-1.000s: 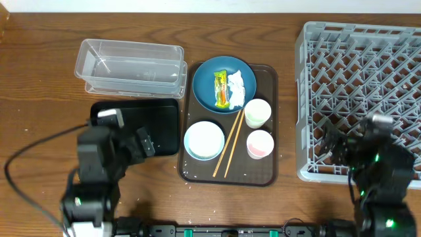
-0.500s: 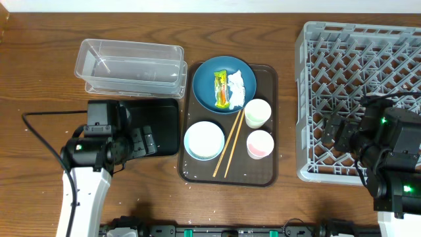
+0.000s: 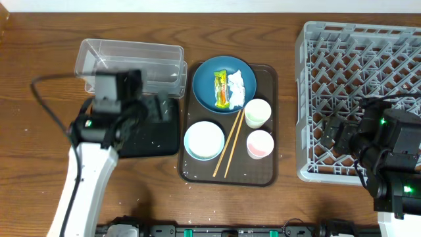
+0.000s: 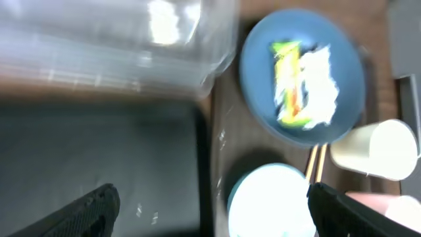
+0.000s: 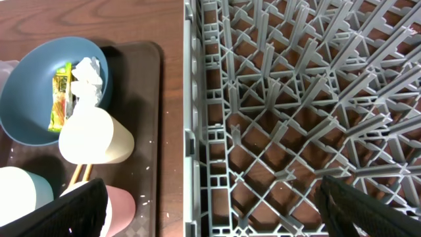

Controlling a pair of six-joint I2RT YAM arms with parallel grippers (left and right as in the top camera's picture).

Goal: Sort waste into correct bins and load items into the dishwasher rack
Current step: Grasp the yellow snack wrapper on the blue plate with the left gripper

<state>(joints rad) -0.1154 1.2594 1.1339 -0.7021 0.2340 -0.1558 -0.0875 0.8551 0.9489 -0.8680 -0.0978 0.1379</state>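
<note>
Overhead: the yellow-green snack wrapper (image 3: 222, 89) lies in the blue dish (image 3: 205, 82) at the brown serving tray's (image 3: 253, 172) far end, its long axis running far-to-near. The chopsticks (image 3: 229, 146) slant mid-tray.
Left wrist: the left gripper (image 4: 210, 214) is spread wide at the tray's left rim.
Right wrist: the right gripper (image 5: 214, 214) is spread wide, right of the tray.

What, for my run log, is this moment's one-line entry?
left gripper open above black tray | right gripper open above rack | wrapper, tissue on blue dish

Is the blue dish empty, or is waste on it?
Not empty. The snack wrapper and crumpled tissue lie side by side in the blue dish, which sits on the brown tray.
</note>
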